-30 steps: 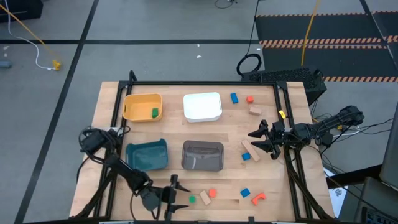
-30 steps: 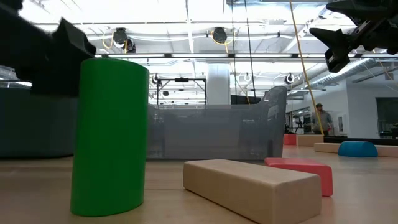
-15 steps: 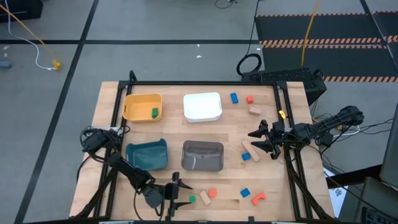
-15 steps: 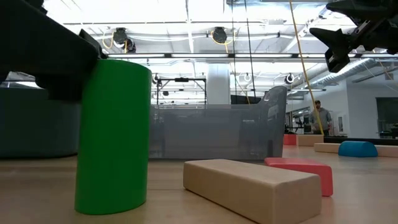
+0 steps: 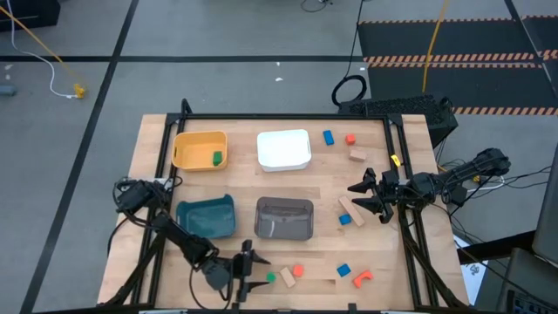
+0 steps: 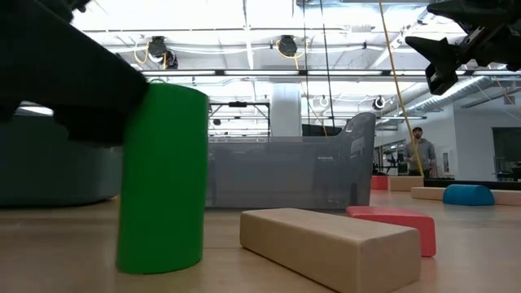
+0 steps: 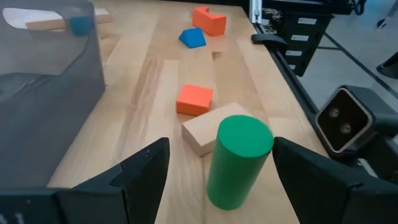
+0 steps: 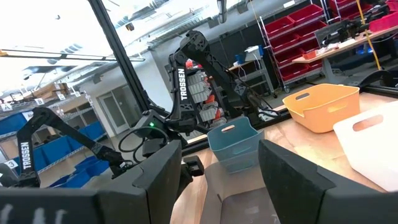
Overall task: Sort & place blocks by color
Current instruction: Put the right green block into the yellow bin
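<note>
A green cylinder block (image 7: 238,162) stands upright on its end on the table, near the front edge (image 5: 269,279). My left gripper (image 7: 221,180) is open around it, one finger on each side (image 5: 255,276). Just beyond the cylinder lie a tan block (image 7: 208,132) and a red-orange block (image 7: 194,99). Farther toward the right sit a blue block (image 7: 192,38) and a red-orange arch (image 7: 209,20). At the table's right side my right gripper (image 5: 357,197) waits open in the air, nothing between its fingers (image 8: 217,168). My left gripper touches the green cylinder with the inner face of one finger (image 7: 292,165), high on the cylinder's side (image 7: 267,146). That finger is the one toward the table's near edge. The fingers come in nearly level from the table's left. The other finger stands apart, and the cylinder stays upright on the table.
Four bins stand on the left and middle: yellow (image 5: 199,150) holding a green block (image 5: 216,158), white (image 5: 284,149), teal (image 5: 206,216), grey (image 5: 284,218). More blue, red-orange and tan blocks lie at the right (image 5: 350,139). A camera box (image 7: 348,121) sits at the front edge.
My left gripper has swung a little toward the table's right, staying open, its fingers now around the green cylinder. The cylinder has slid a short way toward the right and far side, still upright.
</note>
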Controlling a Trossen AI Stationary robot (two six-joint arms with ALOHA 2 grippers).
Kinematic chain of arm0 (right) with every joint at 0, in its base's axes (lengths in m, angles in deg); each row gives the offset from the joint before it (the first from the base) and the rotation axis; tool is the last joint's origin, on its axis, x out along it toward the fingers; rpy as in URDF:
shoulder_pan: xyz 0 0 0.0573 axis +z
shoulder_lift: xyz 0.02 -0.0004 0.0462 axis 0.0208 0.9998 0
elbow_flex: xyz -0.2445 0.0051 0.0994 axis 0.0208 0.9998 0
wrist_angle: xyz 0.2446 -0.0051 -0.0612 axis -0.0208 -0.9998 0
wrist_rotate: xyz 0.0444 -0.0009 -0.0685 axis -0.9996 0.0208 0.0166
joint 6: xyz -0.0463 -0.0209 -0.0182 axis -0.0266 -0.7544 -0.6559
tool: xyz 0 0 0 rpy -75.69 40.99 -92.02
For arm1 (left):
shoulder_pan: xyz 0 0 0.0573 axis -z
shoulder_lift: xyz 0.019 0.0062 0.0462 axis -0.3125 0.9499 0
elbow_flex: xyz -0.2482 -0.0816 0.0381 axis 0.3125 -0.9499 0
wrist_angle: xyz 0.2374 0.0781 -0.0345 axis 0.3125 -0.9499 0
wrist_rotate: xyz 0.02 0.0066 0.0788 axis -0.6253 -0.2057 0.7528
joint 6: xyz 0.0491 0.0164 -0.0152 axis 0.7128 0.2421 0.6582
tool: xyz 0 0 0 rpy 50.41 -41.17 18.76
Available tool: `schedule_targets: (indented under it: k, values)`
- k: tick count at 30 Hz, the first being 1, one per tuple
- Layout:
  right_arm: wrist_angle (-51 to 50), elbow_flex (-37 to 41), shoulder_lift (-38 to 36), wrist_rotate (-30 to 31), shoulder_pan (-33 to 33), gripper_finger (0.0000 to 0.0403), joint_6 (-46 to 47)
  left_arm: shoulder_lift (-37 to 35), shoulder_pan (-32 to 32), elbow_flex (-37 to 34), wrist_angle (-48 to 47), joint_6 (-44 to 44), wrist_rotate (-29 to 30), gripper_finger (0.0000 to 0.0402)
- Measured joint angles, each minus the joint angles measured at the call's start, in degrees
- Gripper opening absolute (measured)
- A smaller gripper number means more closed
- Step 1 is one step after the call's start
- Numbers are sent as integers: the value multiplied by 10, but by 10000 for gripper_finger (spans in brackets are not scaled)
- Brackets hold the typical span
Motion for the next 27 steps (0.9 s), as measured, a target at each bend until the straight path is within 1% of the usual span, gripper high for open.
schedule_targets:
  k: [14, 22, 27]
  values:
    - [0, 0, 0, 0, 0, 208, 0, 0, -9, 0, 0, 2, -3, 282]
    - [0, 0, 0, 0, 0, 208, 0, 0, -30, 0, -3, 18, -50, 282]
    - [0, 0, 0, 0, 0, 208, 0, 0, -32, 0, -3, 19, -56, 282]
